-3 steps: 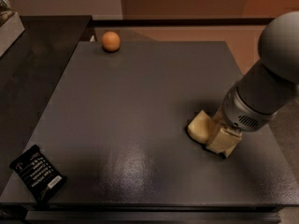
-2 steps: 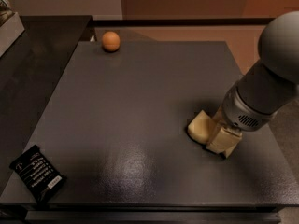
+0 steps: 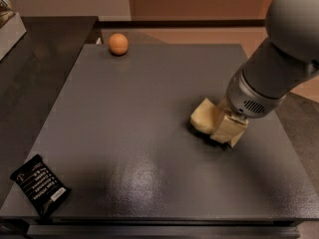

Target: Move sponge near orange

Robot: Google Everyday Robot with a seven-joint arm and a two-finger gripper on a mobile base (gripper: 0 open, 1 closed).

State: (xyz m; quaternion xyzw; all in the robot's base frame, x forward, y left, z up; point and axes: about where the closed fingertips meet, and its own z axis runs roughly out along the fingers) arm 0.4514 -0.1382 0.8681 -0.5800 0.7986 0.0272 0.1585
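Note:
The pale yellow-beige sponge (image 3: 202,115) is right of the middle of the dark grey table (image 3: 149,133), with a shadow beneath it. My gripper (image 3: 228,129) comes down from the right. Its blocky beige fingers (image 3: 230,126) are closed on the sponge's right part and hide it. The small round orange (image 3: 118,44) sits at the table's far left edge, well away from the sponge and the gripper.
A black snack packet (image 3: 40,191) lies at the table's near left corner. A darker counter (image 3: 35,63) adjoins the table on the left, with a pale box (image 3: 9,28) at its far left. The grey arm (image 3: 279,63) fills the upper right.
The gripper and the sponge have shifted together a little toward the far left. The orange and the black packet have not moved.

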